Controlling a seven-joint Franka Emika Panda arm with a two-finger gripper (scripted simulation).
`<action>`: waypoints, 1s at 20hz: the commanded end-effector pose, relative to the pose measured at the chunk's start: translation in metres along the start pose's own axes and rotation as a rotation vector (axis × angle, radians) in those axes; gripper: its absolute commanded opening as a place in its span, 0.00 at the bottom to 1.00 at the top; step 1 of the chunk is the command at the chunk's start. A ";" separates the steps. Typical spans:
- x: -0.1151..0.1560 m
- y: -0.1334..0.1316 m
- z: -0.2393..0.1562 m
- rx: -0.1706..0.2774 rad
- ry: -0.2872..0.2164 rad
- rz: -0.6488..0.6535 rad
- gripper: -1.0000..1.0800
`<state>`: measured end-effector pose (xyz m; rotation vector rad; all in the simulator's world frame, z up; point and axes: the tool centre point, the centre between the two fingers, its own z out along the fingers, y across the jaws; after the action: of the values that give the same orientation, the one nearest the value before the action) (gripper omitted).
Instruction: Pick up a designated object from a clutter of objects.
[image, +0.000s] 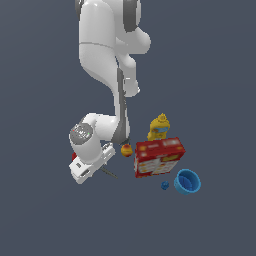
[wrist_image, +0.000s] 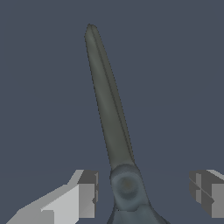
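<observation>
Two fingers (wrist_image: 85, 192) stand wide apart either side of the grey rod-like tool (wrist_image: 109, 113), touching nothing; the gripper (wrist_image: 148, 194) is open around it. The exterior view shows the tool (image: 108, 173) lying on the worktop (image: 50, 215) beneath the wrist, left of the red-and-yellow box (image: 159, 157) and near the small orange ball (image: 126, 150). The step appears to be pre-grasp alignment. Next comes closing squarely on the tool's round pivot, then lifting.

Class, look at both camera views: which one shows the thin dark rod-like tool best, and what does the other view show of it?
The wrist view: the thin rod fills the frame lengthwise, running between the open gripper fingers. In the exterior view only a short sliver of it pokes out beside the arm's hand, too small to show its shape.
</observation>
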<state>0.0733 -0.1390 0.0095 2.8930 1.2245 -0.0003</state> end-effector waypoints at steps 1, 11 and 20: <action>0.000 0.000 0.002 0.000 0.000 -0.001 0.00; 0.001 0.000 -0.001 0.000 0.001 -0.002 0.00; -0.003 -0.001 -0.033 0.000 0.001 -0.002 0.00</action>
<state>0.0704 -0.1396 0.0328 2.8938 1.2273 -0.0034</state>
